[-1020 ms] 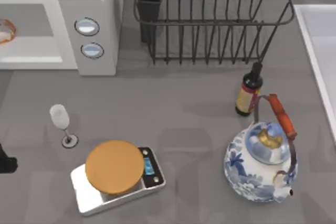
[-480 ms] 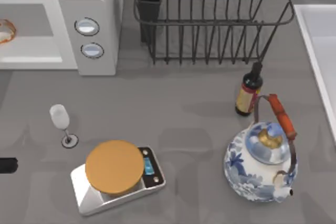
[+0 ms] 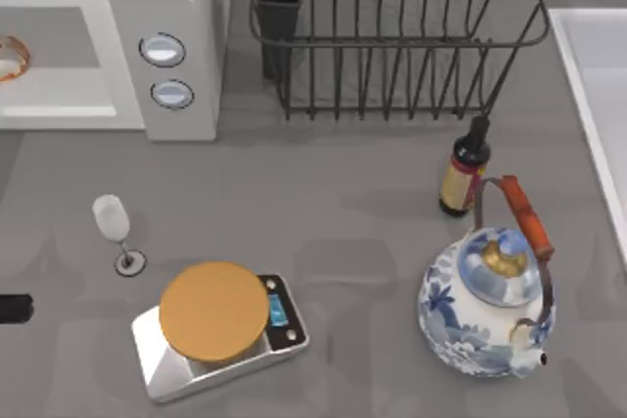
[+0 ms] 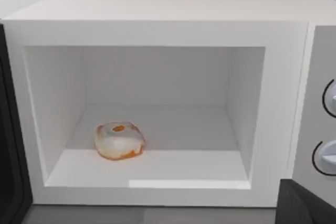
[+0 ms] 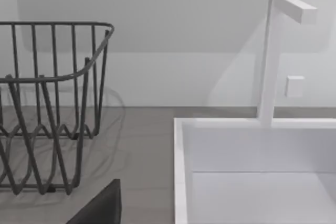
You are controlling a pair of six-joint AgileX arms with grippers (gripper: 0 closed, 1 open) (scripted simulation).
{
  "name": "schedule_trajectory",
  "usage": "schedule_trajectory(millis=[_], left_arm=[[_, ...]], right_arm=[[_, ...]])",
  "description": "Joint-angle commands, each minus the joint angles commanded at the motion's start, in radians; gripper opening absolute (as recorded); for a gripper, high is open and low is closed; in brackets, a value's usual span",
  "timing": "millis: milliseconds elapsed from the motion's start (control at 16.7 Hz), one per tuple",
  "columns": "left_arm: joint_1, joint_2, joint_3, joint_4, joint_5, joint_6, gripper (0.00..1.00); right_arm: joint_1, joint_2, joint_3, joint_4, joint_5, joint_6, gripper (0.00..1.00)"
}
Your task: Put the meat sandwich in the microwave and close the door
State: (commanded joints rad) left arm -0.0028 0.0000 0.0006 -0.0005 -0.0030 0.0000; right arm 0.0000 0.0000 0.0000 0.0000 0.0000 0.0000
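Observation:
The microwave (image 4: pixel 157 14) stands at the table's back left with its door (image 4: pixel 8 145) swung open; the door is a dark panel at the edge of the left wrist view. The meat sandwich (image 4: pixel 119 141), pale with an orange-brown rim, lies on the cavity floor with nothing touching it. From above it peeks out at the picture's left edge as the meat sandwich (image 3: pixel 10 56) inside the microwave (image 3: pixel 176 7). My left gripper (image 3: pixel 12 308) is a dark stub at the table's left edge, well in front of the microwave. A dark part of my right gripper (image 5: pixel 102 208) hangs near the dish rack.
A silver scale (image 3: pixel 217 325) with an orange-tan disc and a wine glass (image 3: pixel 116 227) stand in front of the microwave. A black dish rack (image 3: pixel 392 36), a dark bottle (image 3: pixel 463 171), a blue-white teapot (image 3: pixel 490 305) and a white sink (image 5: pixel 252 171) lie to the right.
The dark part of my left arm at the table's left edge drew slightly farther out of the picture a second ago, then held still. Nothing else moved.

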Motion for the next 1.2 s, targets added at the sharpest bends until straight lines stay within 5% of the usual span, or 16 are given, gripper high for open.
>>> schedule_trajectory(millis=[600,960,1200], left_arm=[[-0.297,-0.023,0.029,-0.053,-0.297,0.0,0.0],[-0.319,-0.018,0.028,-0.052,-0.319,-0.001,0.0],[-0.402,0.075,0.036,0.034,-0.402,0.0,0.0]], right_arm=[[0.0,0.0,0.0,0.0,0.0,0.0,1.0],[0.0,0.0,0.0,0.0,0.0,0.0,1.0],[0.0,0.0,0.0,0.0,0.0,0.0,1.0]])
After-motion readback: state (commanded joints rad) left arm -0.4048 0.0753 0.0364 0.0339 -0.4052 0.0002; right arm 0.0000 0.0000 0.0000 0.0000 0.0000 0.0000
